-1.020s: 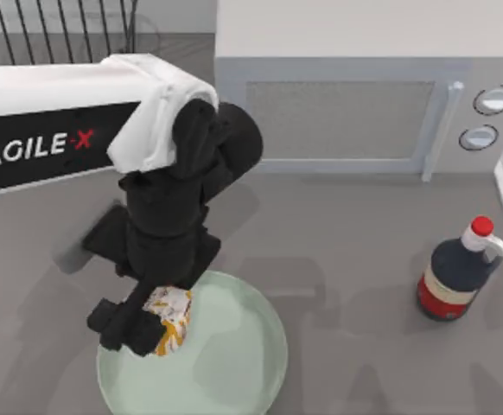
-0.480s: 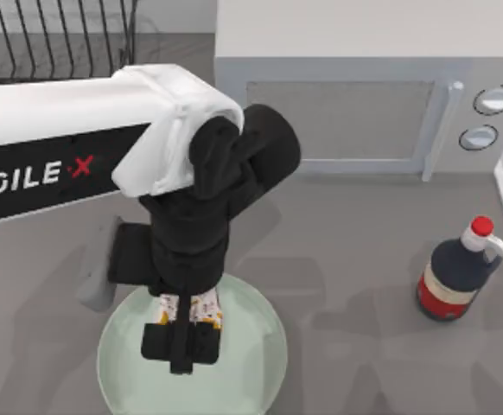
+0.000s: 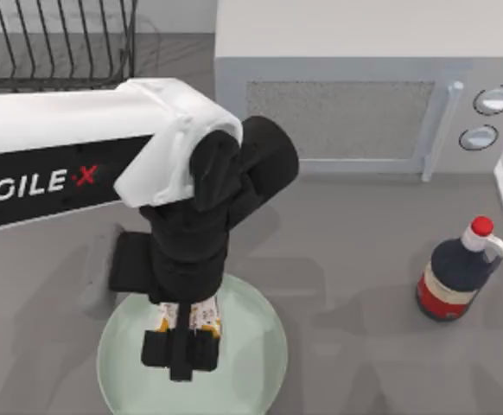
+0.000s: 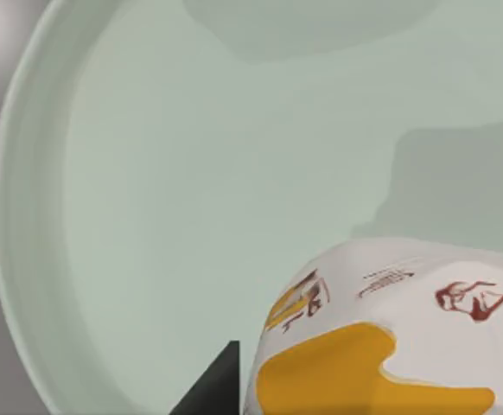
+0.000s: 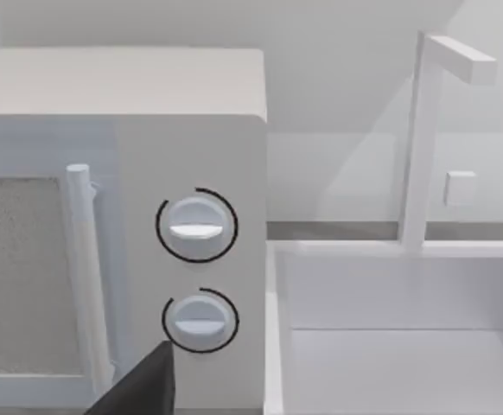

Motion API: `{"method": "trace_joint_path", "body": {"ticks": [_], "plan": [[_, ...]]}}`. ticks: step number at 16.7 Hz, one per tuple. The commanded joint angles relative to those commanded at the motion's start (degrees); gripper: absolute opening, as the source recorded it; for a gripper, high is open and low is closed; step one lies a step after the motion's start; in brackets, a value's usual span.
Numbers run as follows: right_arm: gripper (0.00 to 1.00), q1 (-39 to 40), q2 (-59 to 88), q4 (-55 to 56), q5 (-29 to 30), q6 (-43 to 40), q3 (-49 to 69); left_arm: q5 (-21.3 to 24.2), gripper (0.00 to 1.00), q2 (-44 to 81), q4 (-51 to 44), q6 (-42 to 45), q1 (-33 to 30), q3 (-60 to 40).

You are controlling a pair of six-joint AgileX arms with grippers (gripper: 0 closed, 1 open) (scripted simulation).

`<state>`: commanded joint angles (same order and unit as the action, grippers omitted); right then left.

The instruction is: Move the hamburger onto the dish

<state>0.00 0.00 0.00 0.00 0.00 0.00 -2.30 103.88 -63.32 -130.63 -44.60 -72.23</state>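
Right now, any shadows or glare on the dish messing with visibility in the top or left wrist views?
Top view: the left gripper and its arm cover part of the dish, with soft shadows on its bare surface. Left wrist view: grey shadow patches lie on the dish beyond the hamburger; its rim stays readable, with no strong glare.

The left arm [image 3: 61, 143] is a long boxy white link entering from the left edge of the top view, with a black side panel carrying white "AGILE" lettering and a red "X" mark. Its white shell ends in a rounded, folded-looking cap near the frame's centre. Beyond that the wrist is matte black: a fat cylinder, a blocky housing and a flat side plate. The left claw [image 3: 181, 350] is black too, squared off, with a slim central bar. In the right wrist view a dark wedge-shaped finger [image 5: 139, 389] sits at the lower left.
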Motion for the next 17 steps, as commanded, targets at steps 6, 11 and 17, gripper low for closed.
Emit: {"method": "trace_joint_path", "body": {"ticks": [6, 11, 17], "plan": [[1.00, 0.00, 0.00, 0.00, 0.00, 0.00, 0.00, -0.05, 0.00, 1.89, 7.96, 0.08, -0.07, 5.36], [1.00, 0.00, 0.00, 0.00, 0.00, 0.00, 0.00, -0.05, 0.15, 1.89, 7.96, 0.08, -0.07, 5.36], [1.00, 0.00, 0.00, 0.00, 0.00, 0.00, 0.00, -0.05, 0.60, 1.89, 7.96, 0.08, -0.07, 5.36]]}}
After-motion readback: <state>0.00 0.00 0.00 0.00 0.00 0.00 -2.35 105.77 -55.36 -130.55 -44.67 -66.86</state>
